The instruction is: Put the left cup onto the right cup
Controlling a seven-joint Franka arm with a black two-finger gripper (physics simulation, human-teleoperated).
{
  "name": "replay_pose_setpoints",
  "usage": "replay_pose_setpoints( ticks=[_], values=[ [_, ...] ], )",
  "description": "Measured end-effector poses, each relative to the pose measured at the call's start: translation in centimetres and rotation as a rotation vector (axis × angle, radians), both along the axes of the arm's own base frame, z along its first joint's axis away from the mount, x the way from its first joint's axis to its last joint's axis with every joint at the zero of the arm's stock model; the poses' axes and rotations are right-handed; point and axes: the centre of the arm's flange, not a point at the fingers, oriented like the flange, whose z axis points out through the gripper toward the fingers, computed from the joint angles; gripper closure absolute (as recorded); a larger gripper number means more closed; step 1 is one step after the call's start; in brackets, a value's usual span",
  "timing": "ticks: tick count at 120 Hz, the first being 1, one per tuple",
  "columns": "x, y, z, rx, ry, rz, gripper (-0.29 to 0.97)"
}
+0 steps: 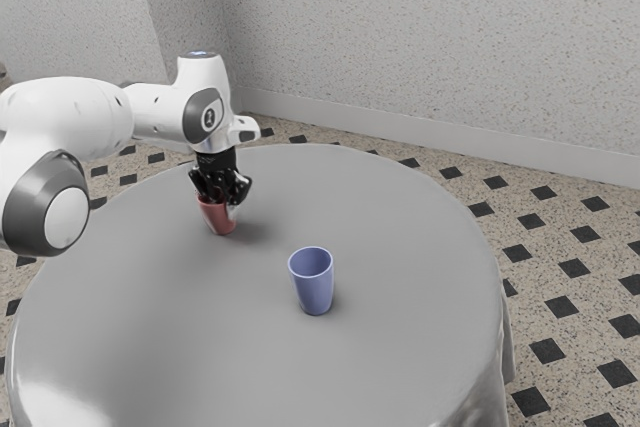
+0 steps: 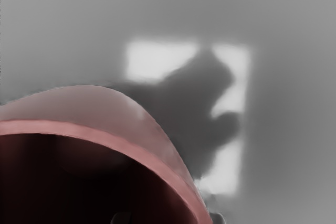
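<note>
Room: rough pale plaster walls, white skirting board, speckled floor with small black diamond tiles. Worktop: round, covered in plain grey cloth draping over the edge, with a soft sheen. White arm entering from the exterior view's left. Black tool pointing straight down onto the top of the red cup. Tool state: cannot be told whether clamped on the cup or loose. Red cup upright on the worktop, toward the exterior view's left. Blue cup upright, mouth up, well apart from the red cup, toward the exterior view's right. Wrist view: pink rim and dark interior just under the tool. Beyond the rim, grey worktop with a bright rectangular patch crossed by a dark shadow.
</note>
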Motion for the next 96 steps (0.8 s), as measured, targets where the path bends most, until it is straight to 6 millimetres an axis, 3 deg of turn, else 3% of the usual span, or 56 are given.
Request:
replay_pose_setpoints(
  ticks=[19,44,66,96],
  values=[
    [0.0,0.0,0.1,0.002,-0.002,-0.001,0.72],
    [0.1,0.1,1.2,0.019,-0.018,-0.008,0.76],
    [0.2,-0.5,4.6,0.037,-0.063,-0.022,0.78],
    [0.0,-3.5,10.0,0.055,-0.127,-0.066,0.79]
  ],
)
